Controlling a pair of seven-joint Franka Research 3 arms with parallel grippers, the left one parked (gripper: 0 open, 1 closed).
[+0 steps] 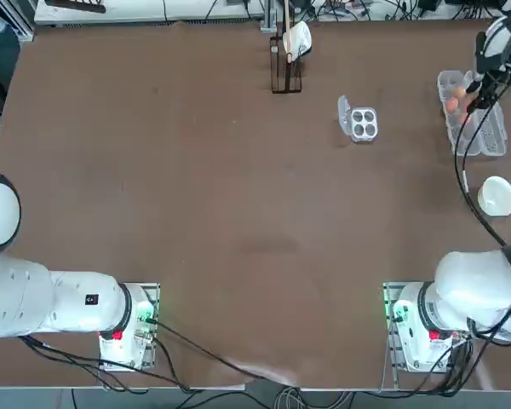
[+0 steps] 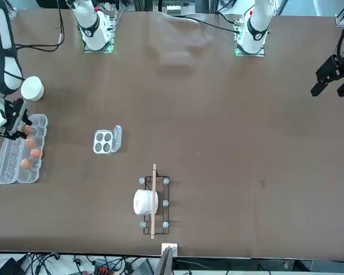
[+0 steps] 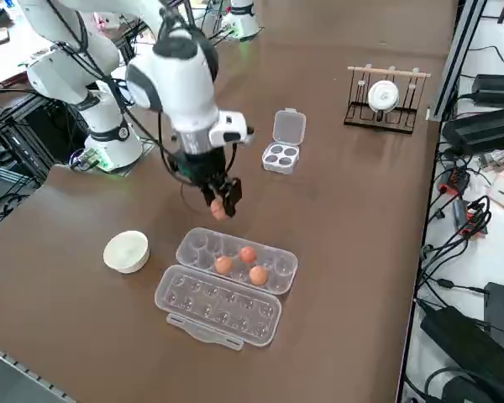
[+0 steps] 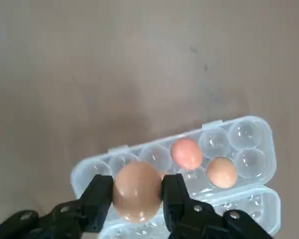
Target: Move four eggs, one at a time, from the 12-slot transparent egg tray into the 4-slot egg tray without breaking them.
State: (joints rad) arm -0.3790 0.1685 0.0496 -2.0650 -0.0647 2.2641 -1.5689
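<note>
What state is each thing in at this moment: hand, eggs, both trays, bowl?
right hand: shut on an egg, raised above the long tray
held egg: clamped between the fingers, intact
12-slot tray: lid open, three eggs in its cups
three eggs: seated, untouched
4-slot tray: lid open, all four cups empty
white bowl: upright beside the long tray

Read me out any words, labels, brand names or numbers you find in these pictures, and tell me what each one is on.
No text can be read in any view.
The small dark square mark on the parked white left arm: too small to read.
The long clear plastic 12-slot egg tray, the small square clear 4-slot egg tray, the white round bowl and the orange-brown egg in the right pincer: no markings.
</note>
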